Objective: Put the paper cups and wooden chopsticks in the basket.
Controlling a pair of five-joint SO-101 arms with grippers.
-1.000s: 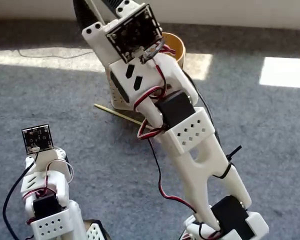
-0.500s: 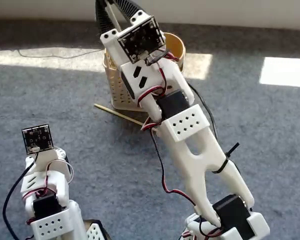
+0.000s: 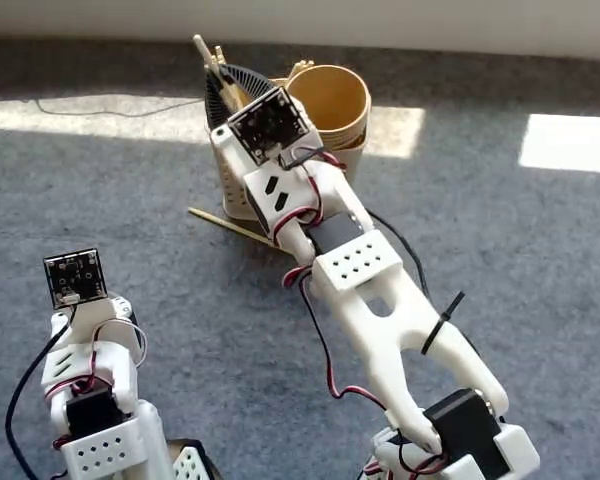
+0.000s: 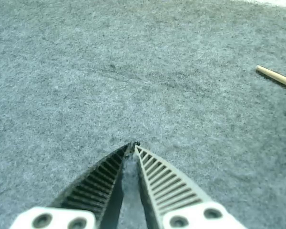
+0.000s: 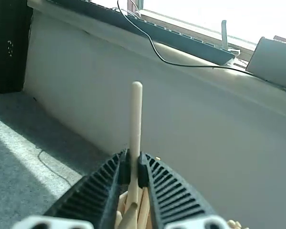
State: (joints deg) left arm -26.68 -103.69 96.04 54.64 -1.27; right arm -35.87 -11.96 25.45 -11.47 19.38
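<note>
My right gripper is shut on a wooden chopstick that sticks up past its fingertips. In the high view the right gripper hangs over the cream slatted basket, the chopstick poking out toward the wall. A paper cup stands in the basket, with more chopstick ends beside it. Another chopstick lies on the carpet in front of the basket; its tip shows in the left wrist view. My left gripper is shut and holds nothing, low over bare carpet.
Grey carpet covers the floor, with sunlit patches at the far right. A wall runs behind the basket, with a thin cable on the floor at the far left. The left arm sits at the near left.
The right arm has drawn back toward its base, uncovering the basket and cup. Its gripper with the chopstick now sits over the basket's left side. The left arm has not moved.
</note>
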